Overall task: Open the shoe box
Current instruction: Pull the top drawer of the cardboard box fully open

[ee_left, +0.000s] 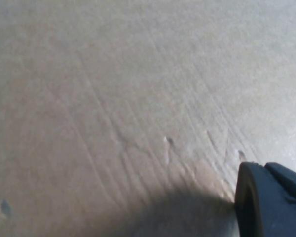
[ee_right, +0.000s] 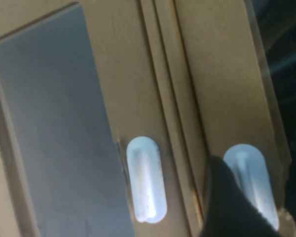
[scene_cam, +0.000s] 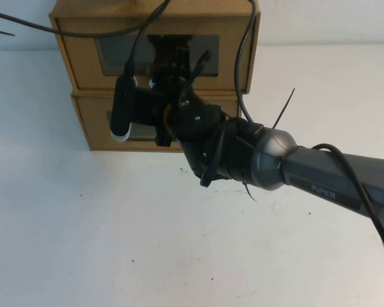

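- Right gripper pressed up to the fronts of two stacked cardboard shoe boxes; both fronts look shut.
- Jaws apart, one white oval pull between them; dark finger overlaps its edge.
- Second pull just beside, next to a grey window.
- Left gripper close against plain brown cardboard; cannot tell how wide.

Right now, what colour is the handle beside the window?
White handle, best in right wrist view.

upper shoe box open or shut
Upper shoe box shut, front flush. Right gripper at its front; left gripper by a tan surface.
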Controlling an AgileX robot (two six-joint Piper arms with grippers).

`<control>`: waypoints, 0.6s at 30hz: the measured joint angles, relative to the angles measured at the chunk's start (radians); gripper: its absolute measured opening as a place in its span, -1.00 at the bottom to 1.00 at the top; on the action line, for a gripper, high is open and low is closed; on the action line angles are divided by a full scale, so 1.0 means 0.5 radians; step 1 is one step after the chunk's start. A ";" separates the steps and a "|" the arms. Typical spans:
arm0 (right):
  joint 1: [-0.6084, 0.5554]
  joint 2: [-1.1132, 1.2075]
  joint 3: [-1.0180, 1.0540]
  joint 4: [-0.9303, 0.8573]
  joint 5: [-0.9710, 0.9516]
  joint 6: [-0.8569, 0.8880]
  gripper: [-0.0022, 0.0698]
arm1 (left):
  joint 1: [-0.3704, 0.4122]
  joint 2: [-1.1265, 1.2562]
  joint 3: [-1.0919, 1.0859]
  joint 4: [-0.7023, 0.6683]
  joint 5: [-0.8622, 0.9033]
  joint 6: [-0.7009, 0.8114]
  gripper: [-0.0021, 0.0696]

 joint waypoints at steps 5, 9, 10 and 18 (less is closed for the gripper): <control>-0.012 0.000 0.000 0.000 0.028 0.000 -0.32 | 0.000 0.000 0.000 0.000 0.000 0.007 -0.96; -0.013 0.000 -0.004 0.000 0.037 0.000 -0.53 | 0.000 0.000 0.000 0.000 0.000 0.016 -0.96; -0.013 0.000 -0.004 0.000 0.037 0.000 -0.56 | 0.000 0.000 0.000 0.000 0.000 0.016 -0.96; -0.013 0.000 -0.004 0.058 0.070 -0.087 -0.57 | 0.000 0.000 0.000 0.000 0.000 0.016 -0.96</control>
